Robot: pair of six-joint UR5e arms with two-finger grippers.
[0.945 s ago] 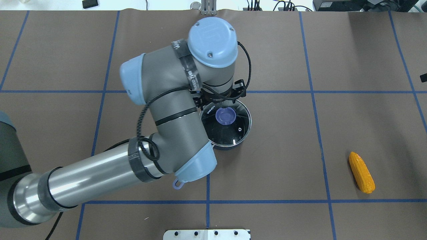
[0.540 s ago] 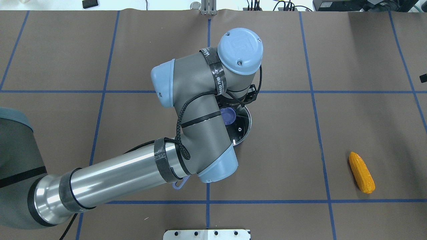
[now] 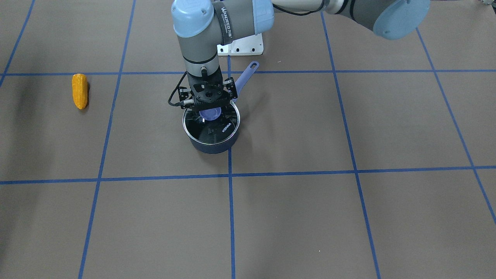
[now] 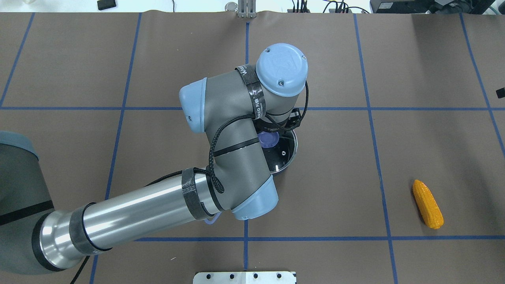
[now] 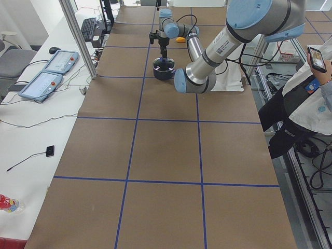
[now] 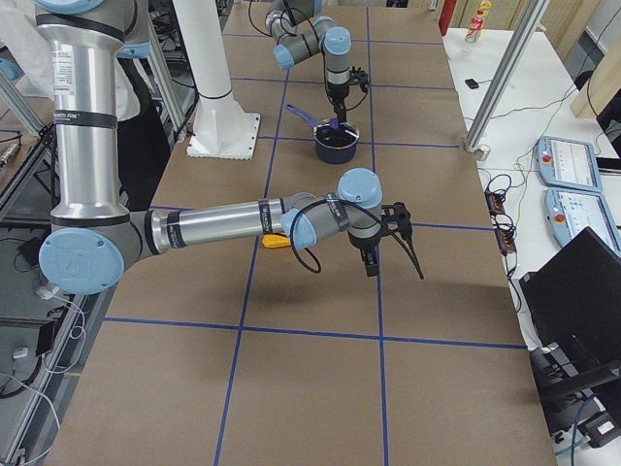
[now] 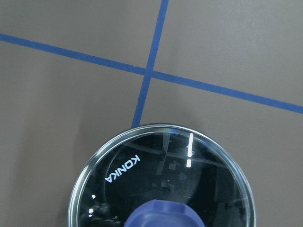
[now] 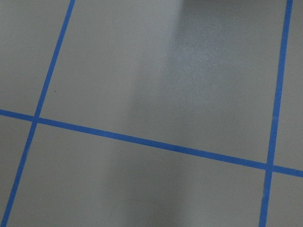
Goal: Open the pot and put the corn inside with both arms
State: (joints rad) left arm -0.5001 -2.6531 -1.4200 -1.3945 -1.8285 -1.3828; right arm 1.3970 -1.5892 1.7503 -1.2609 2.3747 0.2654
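A dark blue pot (image 3: 212,145) with a glass lid (image 3: 218,128) and a blue knob (image 3: 211,113) stands mid-table, its handle (image 3: 247,73) pointing toward the robot. My left gripper (image 3: 211,108) hangs straight over the knob, jaws spread to either side of it. The left wrist view shows the lid (image 7: 156,179) and knob (image 7: 163,215) close below. The corn (image 4: 427,204) lies on the table far to the pot's right, also seen in the front view (image 3: 80,91). My right gripper (image 6: 398,238) hovers near the corn (image 6: 277,241); I cannot tell whether it is open or shut.
The white base plate (image 4: 244,277) sits at the table's near edge behind the pot. Blue tape lines grid the brown table cover. An operator (image 5: 306,98) stands beside the table on the robot's side.
My left arm swung right over the pot and settled above the knob, covering more of the lid. The pot and corn have not moved.
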